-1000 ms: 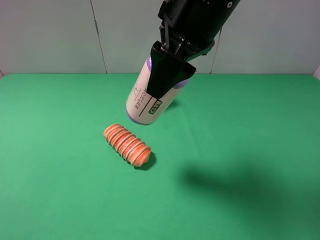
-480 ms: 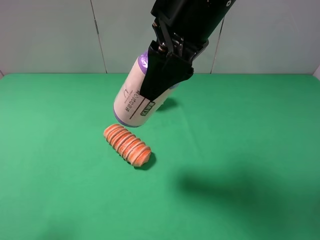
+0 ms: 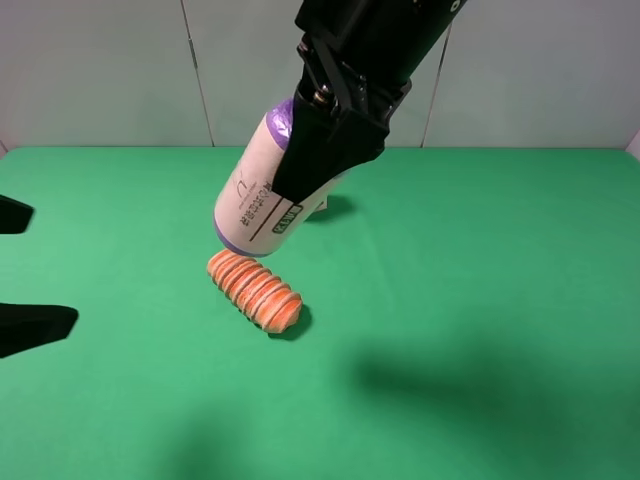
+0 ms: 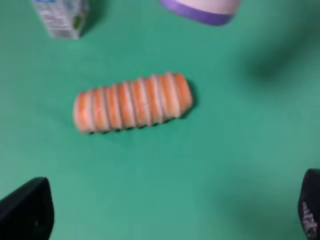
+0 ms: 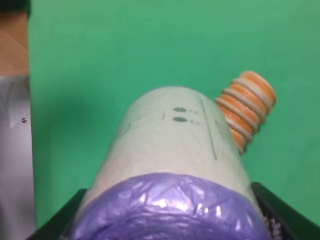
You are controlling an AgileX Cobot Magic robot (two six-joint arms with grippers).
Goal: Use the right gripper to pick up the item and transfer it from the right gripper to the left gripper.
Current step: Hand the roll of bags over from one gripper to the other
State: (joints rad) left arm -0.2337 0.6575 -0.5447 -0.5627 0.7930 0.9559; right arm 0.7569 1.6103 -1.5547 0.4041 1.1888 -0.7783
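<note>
Left gripper [image 3: 50,265]: spread open and empty, at the left edge; the handover could be missed if it is closed off-centre.
Bread loaf [image 3: 255,290]: lying just under the roll; it could be bumped if the roll is lowered.
Cream roll [image 3: 255,200]: held aloft, tilted, clamped by the right gripper [image 3: 305,170]; purple ends, small printed label, smooth wrap that may slip.

Green felt tabletop [image 3: 480,300] below pale grey panelled wall [image 3: 100,70].
</note>
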